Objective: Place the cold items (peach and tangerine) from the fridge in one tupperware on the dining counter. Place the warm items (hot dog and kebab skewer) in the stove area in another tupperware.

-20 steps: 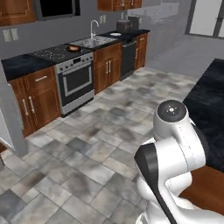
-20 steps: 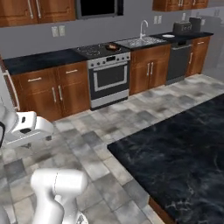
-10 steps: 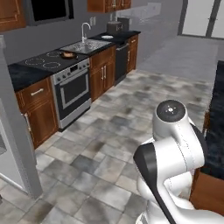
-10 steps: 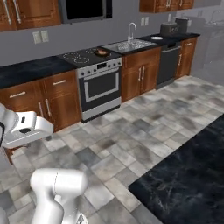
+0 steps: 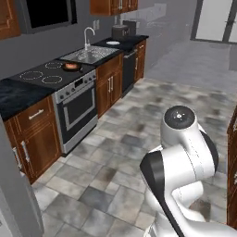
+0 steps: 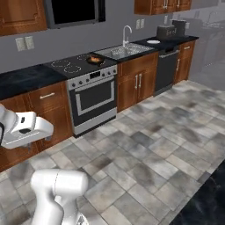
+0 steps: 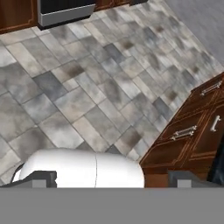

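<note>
The stove [image 5: 69,88] stood in a run of wooden cabinets [image 6: 140,81] under a dark counter [image 6: 26,79], with a dark microwave [image 6: 74,11] mounted on the wall above it. On the black cooktop sat a small pan [image 5: 71,66], on the burner nearest the sink, and it held something orange-brown that was too small to name; it may have been one of the warm items, but that could not be told. The sink [image 6: 121,51] lay just beside the stove, a steel basin with a curved tap [image 6: 126,31] rising behind it; what lay in the basin could not be made out. Further along the counter a white plate or bowl [image 6: 153,42] rested near a dark toaster [image 6: 166,31], and nothing could be seen in it. A black dishwasher [image 6: 168,66] stood below that stretch of counter.

No tupperware, peach, tangerine or skewer could be picked out. No writing or labels were legible on any appliance.

The arm [image 5: 185,157] was folded close over the base, above the grey tiled floor [image 6: 154,149]. In the hand view the gripper [image 7: 112,178] pointed down at the floor tiles and at wooden drawers [image 7: 188,131] with metal handles. Its tips barely showed, wide apart, with nothing held between them.
</note>
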You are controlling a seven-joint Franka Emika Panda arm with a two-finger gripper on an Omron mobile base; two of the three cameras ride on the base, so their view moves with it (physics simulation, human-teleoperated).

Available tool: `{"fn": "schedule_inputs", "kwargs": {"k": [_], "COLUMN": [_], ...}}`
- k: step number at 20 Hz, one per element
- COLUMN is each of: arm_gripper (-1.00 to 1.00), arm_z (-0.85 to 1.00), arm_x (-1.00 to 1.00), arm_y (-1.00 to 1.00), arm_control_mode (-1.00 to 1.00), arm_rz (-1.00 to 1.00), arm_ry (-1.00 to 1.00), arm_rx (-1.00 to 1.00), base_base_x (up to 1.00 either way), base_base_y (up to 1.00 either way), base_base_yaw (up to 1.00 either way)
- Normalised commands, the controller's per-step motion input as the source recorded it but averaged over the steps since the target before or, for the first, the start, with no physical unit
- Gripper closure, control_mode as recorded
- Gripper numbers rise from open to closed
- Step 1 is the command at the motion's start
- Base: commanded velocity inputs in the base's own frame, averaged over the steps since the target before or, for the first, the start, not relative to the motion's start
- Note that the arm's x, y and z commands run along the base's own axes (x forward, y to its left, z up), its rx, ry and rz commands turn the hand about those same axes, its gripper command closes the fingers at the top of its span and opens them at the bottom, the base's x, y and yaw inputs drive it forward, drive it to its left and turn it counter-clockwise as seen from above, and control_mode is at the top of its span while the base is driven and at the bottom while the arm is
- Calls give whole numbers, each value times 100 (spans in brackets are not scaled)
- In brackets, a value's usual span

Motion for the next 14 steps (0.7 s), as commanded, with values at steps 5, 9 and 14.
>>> {"fn": "schedule_inputs", "kwargs": {"k": [5, 9, 14], "arm_gripper": [-100, -100, -100], "arm_z": [0, 0, 0], "arm_x": [0, 0, 0], "arm_y": [0, 0, 0], "arm_control_mode": [100, 100, 100], "arm_rz": [0, 0, 0], "arm_ry": [0, 0, 0], "arm_rx": [0, 0, 0], "base_base_x": [100, 100, 100], "base_base_y": [0, 0, 0], "base_base_yaw": [-1, 0, 2]}}
